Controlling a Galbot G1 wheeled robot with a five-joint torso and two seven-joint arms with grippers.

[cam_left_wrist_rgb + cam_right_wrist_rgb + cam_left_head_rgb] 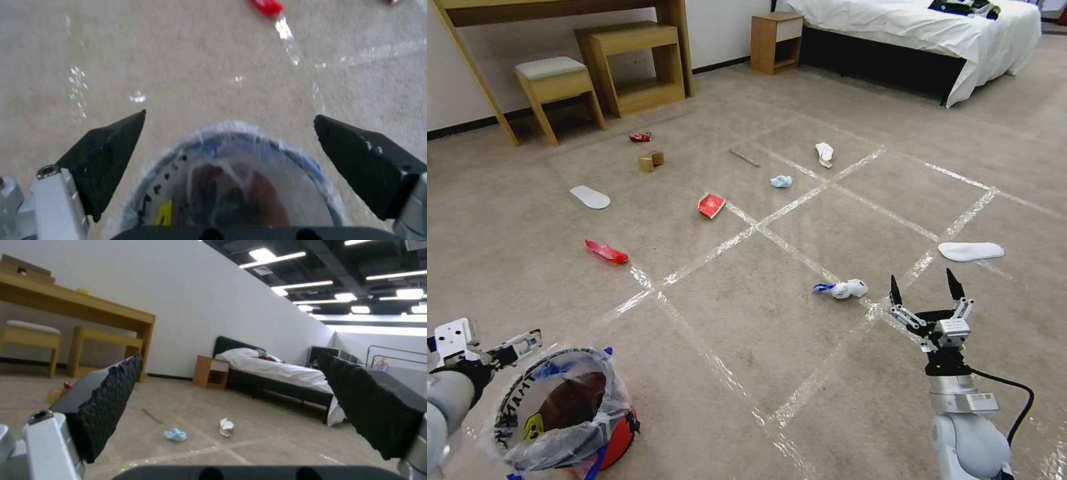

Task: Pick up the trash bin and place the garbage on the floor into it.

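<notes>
Head view: near left on the floor [800,373], the trash bin [570,413] looks light, its bag slippery; left gripper [229,140], jaws wide, should take the stiff rim. Right gripper [926,290] hangs spread.

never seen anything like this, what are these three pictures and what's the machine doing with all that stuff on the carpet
This is a wheeled robot with two arms. One picture looks down from its head; the other two come from cameras on its wrists. The left gripper is open at the rim of a red trash bin lined with a clear bag; whether it touches the bin is unclear. The right gripper hangs open over the floor, holding nothing. Scattered litter lies on the carpet: a crumpled tissue, a blue mask, a red wrapper, a white insole and cardboard bits.
</notes>
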